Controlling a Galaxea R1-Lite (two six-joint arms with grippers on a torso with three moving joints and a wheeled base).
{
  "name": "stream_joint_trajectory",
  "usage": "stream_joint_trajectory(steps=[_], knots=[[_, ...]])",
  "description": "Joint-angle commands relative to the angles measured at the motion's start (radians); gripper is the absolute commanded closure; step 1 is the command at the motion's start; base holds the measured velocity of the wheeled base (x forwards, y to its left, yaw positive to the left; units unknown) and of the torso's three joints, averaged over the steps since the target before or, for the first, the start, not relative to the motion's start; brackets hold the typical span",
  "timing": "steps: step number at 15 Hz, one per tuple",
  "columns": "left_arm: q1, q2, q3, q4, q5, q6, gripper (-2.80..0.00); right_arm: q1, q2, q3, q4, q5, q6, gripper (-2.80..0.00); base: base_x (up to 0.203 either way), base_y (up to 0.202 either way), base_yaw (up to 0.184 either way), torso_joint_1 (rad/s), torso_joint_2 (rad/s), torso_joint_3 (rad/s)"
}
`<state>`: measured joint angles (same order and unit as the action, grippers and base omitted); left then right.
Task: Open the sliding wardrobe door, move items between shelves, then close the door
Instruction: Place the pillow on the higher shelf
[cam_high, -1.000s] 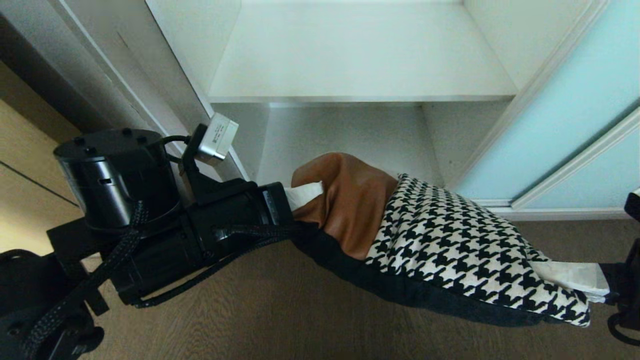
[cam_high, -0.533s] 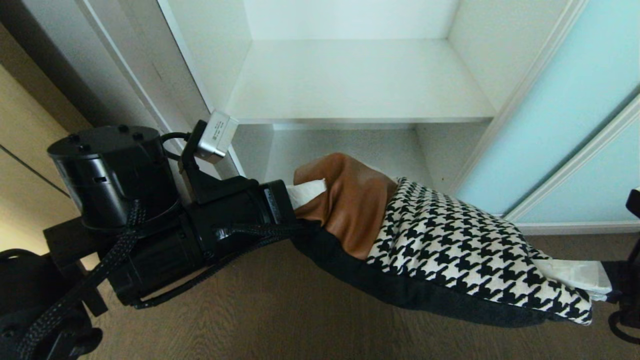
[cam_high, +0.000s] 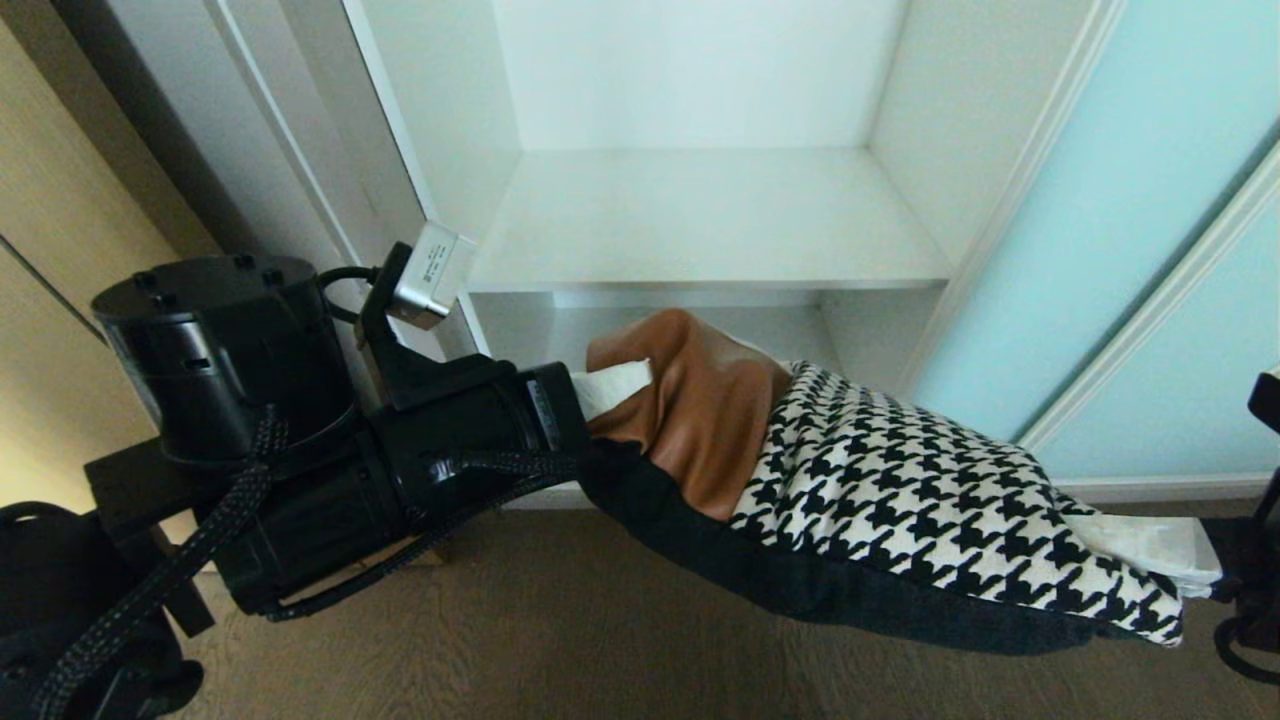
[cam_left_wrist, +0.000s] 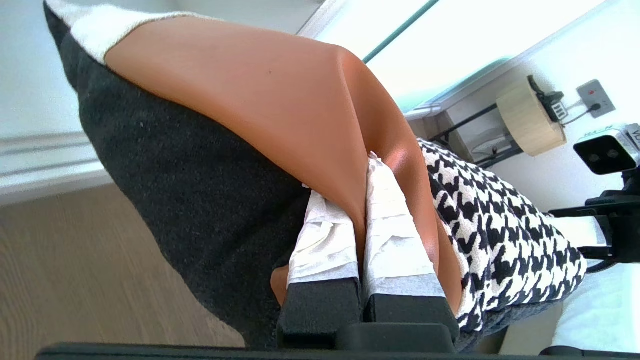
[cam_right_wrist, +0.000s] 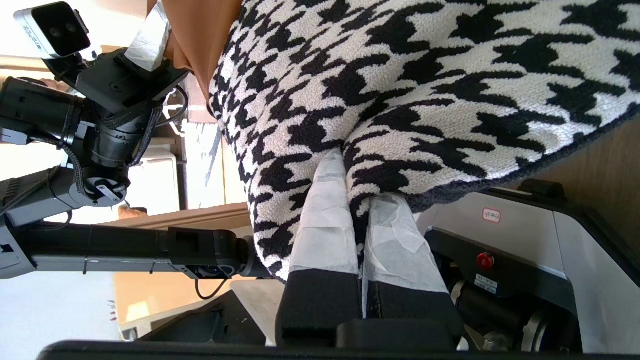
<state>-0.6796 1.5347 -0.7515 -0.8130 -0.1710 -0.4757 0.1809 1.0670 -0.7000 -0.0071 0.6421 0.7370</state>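
Cushion (cam_high: 880, 500) held in the air between both grippers before the open wardrobe, left gripper (cam_high: 625, 385) pinching its tan leather corner, right gripper (cam_high: 1190, 565) clamped on its houndstooth edge, white shelf (cam_high: 700, 230) behind, blue door (cam_high: 1130, 240) slid right

The wardrobe stands open between its left side wall (cam_high: 440, 150) and the slid-aside door (cam_high: 1130, 210) on the right. The shelf (cam_high: 700, 220) lies bare across that gap. The cushion (cam_high: 880, 500), pinched at both ends and hanging lower than the shelf, blocks the compartment below.
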Motion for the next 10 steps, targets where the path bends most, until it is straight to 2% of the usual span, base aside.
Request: stream_joint_trajectory(steps=[1, 7, 10], knots=[[0.000, 0.004, 0.001, -0.005, -0.002, -0.003, 0.00, 0.000, 0.001, 0.002, -0.001, 0.004, 0.004, 0.00, 0.000, 0.000, 0.000, 0.004, 0.00, 0.193], [0.000, 0.009, 0.001, -0.005, -0.003, -0.001, 0.00, 0.000, -0.006, 0.008, -0.001, 0.004, 0.009, 0.00, 0.000, 0.000, 0.000, 0.003, 0.00, 0.200], [0.000, 0.010, 0.001, -0.006, -0.001, -0.001, 0.00, 0.000, 0.002, 0.010, -0.001, 0.004, 0.010, 0.00, 0.000, 0.000, 0.000, -0.001, 0.00, 0.092]])
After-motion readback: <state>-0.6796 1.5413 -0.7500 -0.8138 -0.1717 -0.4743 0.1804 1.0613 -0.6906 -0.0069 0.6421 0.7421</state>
